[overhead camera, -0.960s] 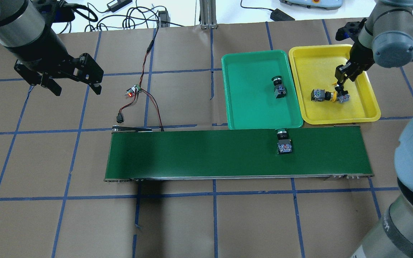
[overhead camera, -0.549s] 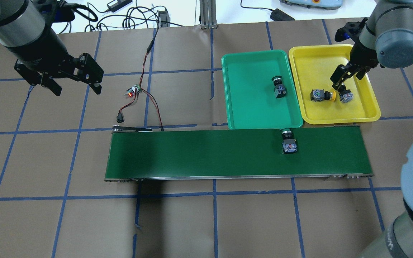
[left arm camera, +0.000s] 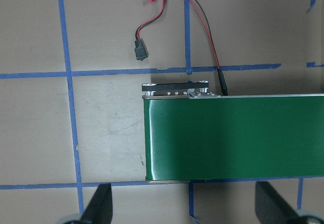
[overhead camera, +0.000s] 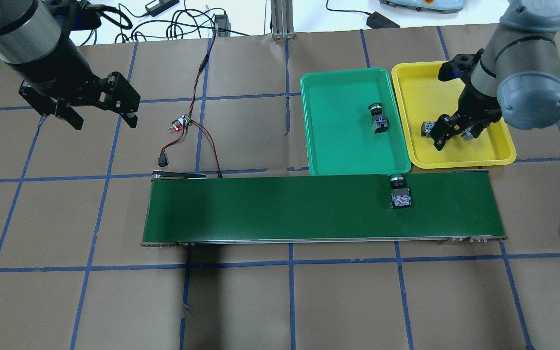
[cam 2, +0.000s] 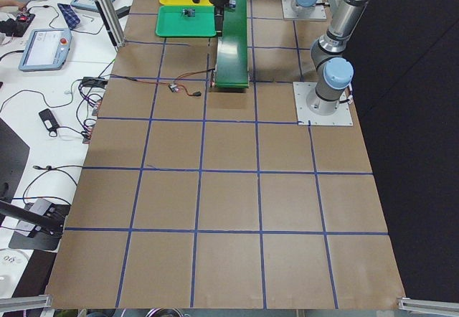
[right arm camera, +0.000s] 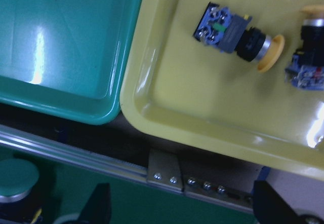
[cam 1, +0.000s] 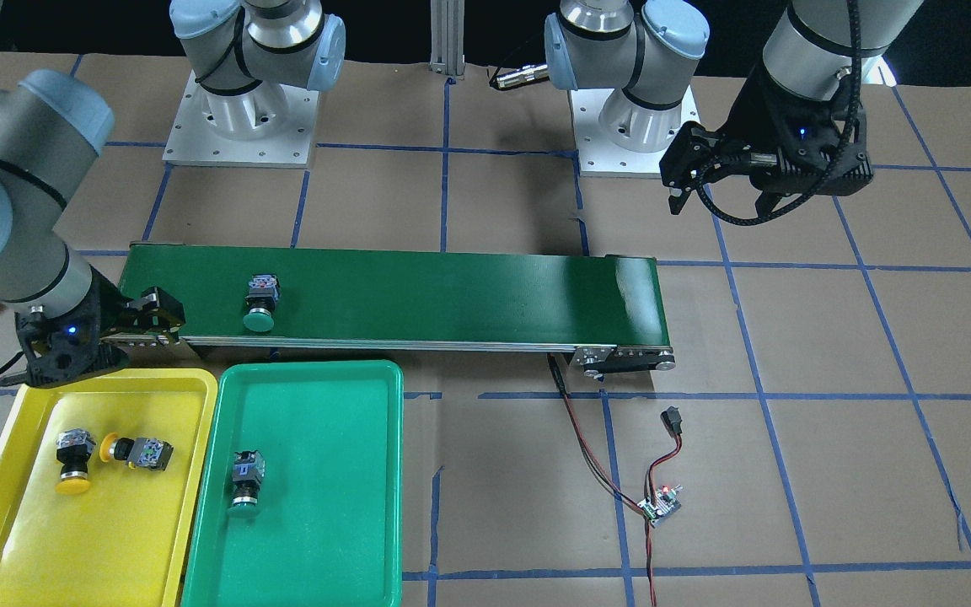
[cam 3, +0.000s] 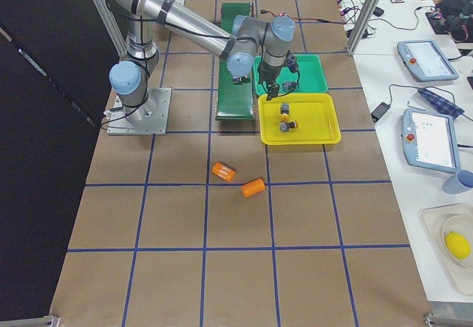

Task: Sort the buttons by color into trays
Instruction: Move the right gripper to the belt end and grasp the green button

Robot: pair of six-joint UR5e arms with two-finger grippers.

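Down in the lower left of the front-facing view, both yellow push-buttons (cam 1: 142, 452) lie in the yellow tray (cam 1: 72, 548), and one green push-button (cam 1: 245, 480) sits in the green tray (cam 1: 325, 506) next door. The other green push-button (cam 1: 260, 305) is on the conveyor belt (cam 1: 452, 295), toward its left end. The right hand (overhead camera: 456, 131) hangs over the yellow tray's belt-side edge, fingers spread, holding nothing. The left hand (overhead camera: 102, 119), upper right, is spread and empty too.

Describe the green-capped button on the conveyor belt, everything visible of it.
The button has a round green mushroom cap, a silvery collar and a blocky black-and-grey body with red and blue marks on its rear. It seems to lie on its side on the dark-green conveyor belt, cap toward the green tray. Only the belt touches it.
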